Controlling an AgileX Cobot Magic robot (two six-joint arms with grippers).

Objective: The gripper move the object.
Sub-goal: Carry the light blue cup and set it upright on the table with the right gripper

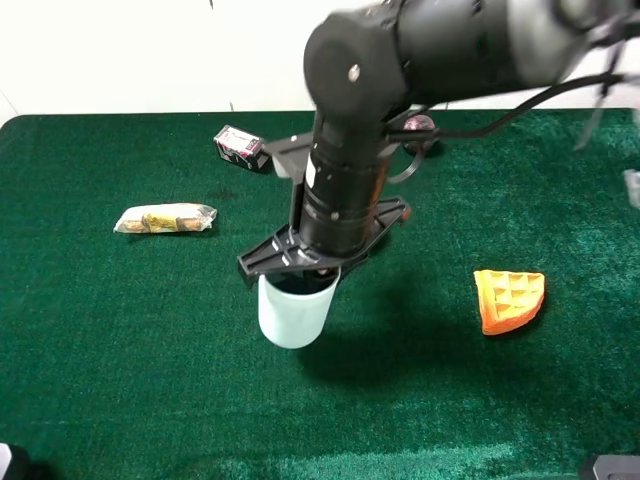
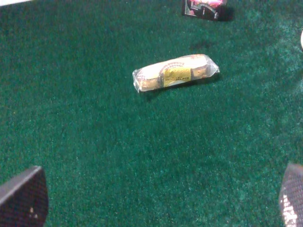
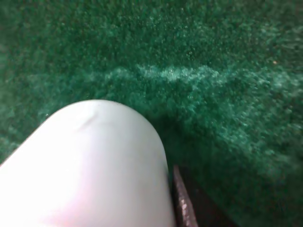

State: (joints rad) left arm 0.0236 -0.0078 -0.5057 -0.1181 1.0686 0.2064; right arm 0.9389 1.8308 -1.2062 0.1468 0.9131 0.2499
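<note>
One tall pale blue plastic cup (image 1: 294, 318), plain and slightly tapered, is held up off the cloth near the middle of the table, a little toward the front edge. In the right wrist view its smooth, rounded wall (image 3: 94, 165) fills much of the picture.

The right gripper (image 1: 303, 270), a flat black clamp at the tip of a bulky black cylindrical arm, reaches in from the right and sits directly on the cup's rim. One dark finger (image 3: 182, 204) lies just beside the cup's outer wall. The other finger is hidden, but the jaws are clamped on the cup.

The left gripper (image 2: 156, 201) hangs above bare cloth, its jaws wide apart and holding nothing.

Four other things lie well apart around the cup:
- One long snack bar in clear crinkled wrap (image 1: 165, 218), to the left.
- One small black and pink box (image 1: 240, 146), toward the back.
- One orange wedge with a waffle grid (image 1: 509, 299), to the right.
- One dark round thing (image 1: 420, 125), at the back and mostly hidden by the arm.

The table is covered in dark green felt cloth (image 1: 120, 350) with a fuzzy nap. Behind it is a plain white wall (image 1: 150, 50).
</note>
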